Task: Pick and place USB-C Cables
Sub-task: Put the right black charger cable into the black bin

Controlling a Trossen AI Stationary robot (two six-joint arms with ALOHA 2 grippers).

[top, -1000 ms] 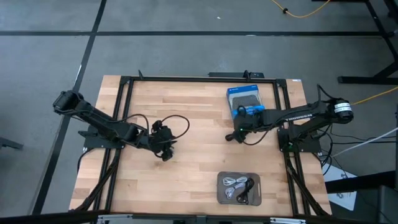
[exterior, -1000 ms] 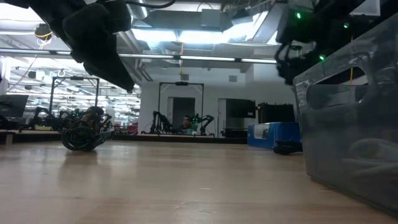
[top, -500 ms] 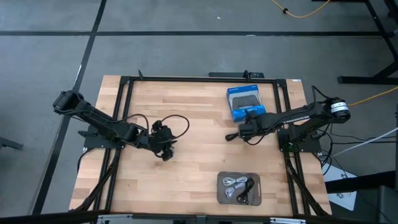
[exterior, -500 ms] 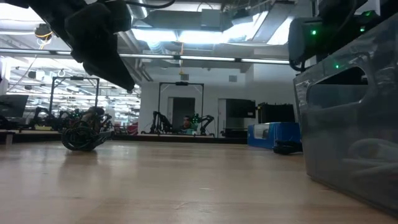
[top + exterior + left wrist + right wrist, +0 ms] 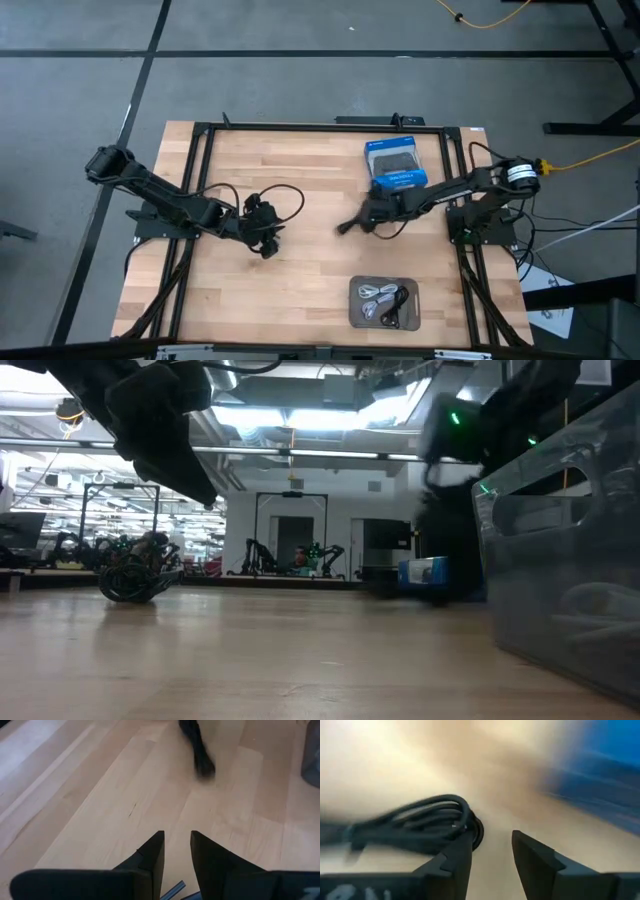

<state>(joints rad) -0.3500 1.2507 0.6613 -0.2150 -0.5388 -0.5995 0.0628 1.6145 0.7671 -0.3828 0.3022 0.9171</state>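
Note:
A black bundled USB-C cable [image 5: 420, 825] lies on the wood just ahead of my open right gripper [image 5: 492, 852], beside one finger and off the gap. In the high view that gripper [image 5: 377, 211] hovers at mid-table, left of the blue box [image 5: 395, 163], and the bundle sticks out to the left of it. Several more cables, white and black, lie in the grey tray [image 5: 356, 318] near the table's near edge. My left gripper [image 5: 265, 243] waits left of centre, with its fingers [image 5: 155, 855] a narrow gap apart over bare wood. My right gripper has one fingertip [image 5: 465, 845] close against the bundle's looped end [image 5: 472, 826], coming at it low and pointing mostly down. The picture is smeared by motion, so I cannot tell whether the finger touches the cable. Nothing sits between the two fingers.
The tray's translucent wall [image 5: 560, 560] fills the right of the low view. A dark coil [image 5: 135, 575] rests on the table far off on the left of that view. The arms' black wires [image 5: 285, 195] loop over the wood. Black frame rails [image 5: 195, 180] border the table.
My right gripper has swept toward the table's left edge and slightly toward its near edge, away from the blue box, moving fast enough to blur. In the low view the arm now covers the dark object that lay in front of the box.

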